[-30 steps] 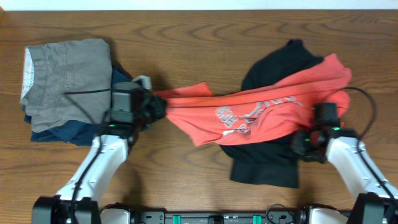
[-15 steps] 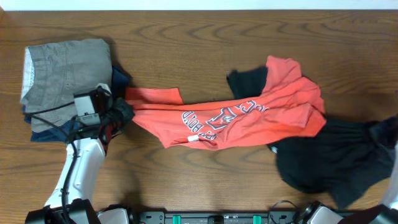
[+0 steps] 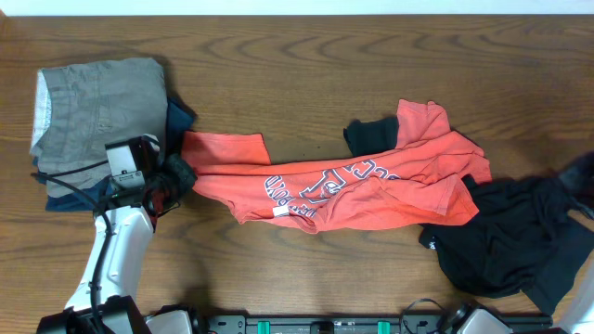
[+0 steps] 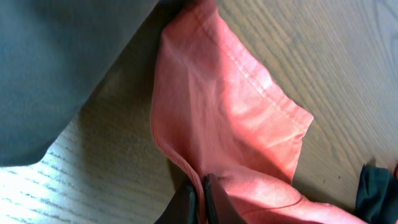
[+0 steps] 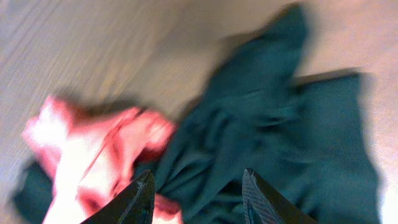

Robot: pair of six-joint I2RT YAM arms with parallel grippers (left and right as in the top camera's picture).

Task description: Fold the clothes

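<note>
**Shirt pulled partly clear, black garment drawn aside**

Compared with a second ago, the shirt [image 3: 353,181] lies further left across the worktop [image 3: 306,56]. The black garment [image 3: 506,241] still sits partly under it but lies mostly bunched at the right edge. Our left jaws pinch shut on the shirt's left corner beside the grey pile [image 3: 97,107]. Our right jaws stand apart above the black cloth, apparently holding nothing. We judge this the separating step. Next we need to spread the shirt flat before any fold.
</note>
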